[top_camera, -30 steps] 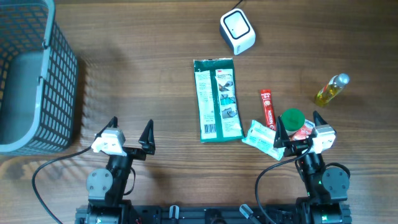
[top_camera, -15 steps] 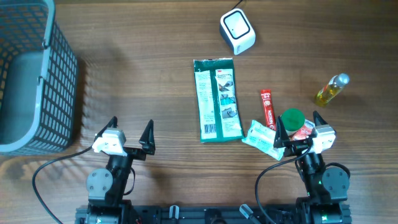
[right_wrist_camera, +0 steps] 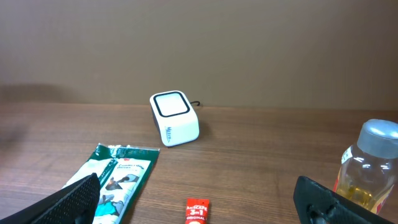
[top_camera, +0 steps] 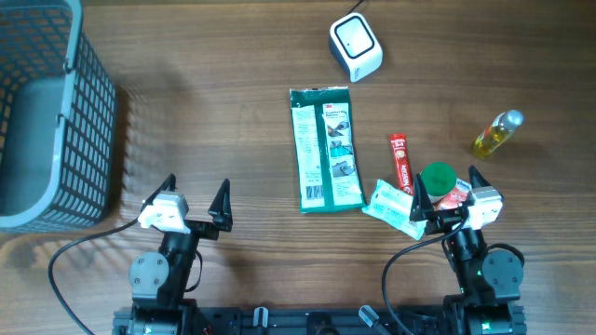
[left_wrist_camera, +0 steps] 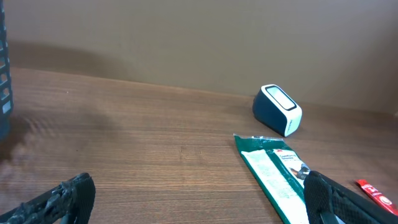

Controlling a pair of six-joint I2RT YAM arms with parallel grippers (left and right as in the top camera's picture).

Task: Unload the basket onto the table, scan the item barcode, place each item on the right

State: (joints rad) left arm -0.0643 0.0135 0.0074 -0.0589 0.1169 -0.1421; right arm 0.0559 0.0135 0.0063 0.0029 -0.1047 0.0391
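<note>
Place: I take this for a mock shop checkout set up on a test bench.
Scanner: white barcode scanner (top_camera: 356,46), far side of the wooden table (top_camera: 233,121).
Basket: grey shopping basket (top_camera: 98,112), far left.
Goods: retail pack (top_camera: 325,149), sachet (top_camera: 400,160), bottle (top_camera: 496,133), right of centre.
Backdrop: plain beige wall (right_wrist_camera: 199,43).

Both arms are mostly black. The left arm (top_camera: 166,265) and the right arm (top_camera: 486,265) each carry a round, dark-grey joint housing (top_camera: 149,273), and a white boxy block (top_camera: 162,213) sits nearer the tip. The fingers (top_camera: 223,197) are black, flat and pointed like narrow triangles; seen close up from the wrist cameras, their surface looks rough and grainy. A thin black cable (top_camera: 63,263) loops out beside each arm, and a black base bar (top_camera: 307,321) joins the two.
</note>
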